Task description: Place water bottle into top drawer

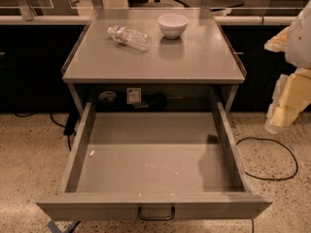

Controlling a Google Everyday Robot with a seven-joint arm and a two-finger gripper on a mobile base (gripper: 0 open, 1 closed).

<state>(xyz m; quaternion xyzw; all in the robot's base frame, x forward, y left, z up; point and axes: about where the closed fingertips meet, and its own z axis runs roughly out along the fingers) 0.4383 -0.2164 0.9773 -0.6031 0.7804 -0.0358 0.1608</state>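
Finding the drawer (204,208) already pulled fully out, so counting the opening step as done. Seeing the bottle (129,37) lying on its side on the tabletop (194,62), toward the rear left, just beside the bowl (173,30) but not touching it. Judging the main work as not yet begun: grasping the bottle, carrying it forward and down, releasing it inside. Noticing the gripper (285,103) hanging at the right edge of view, outside the table and well apart from the bottle. Not holding the bottle, the gripper being open and empty. Looking into the drawer: finding no object there, only a small white scrap (91,153) near the left wall and some crumbs (141,194) near the front panel. Seeing nothing inside the bowl from this angle.
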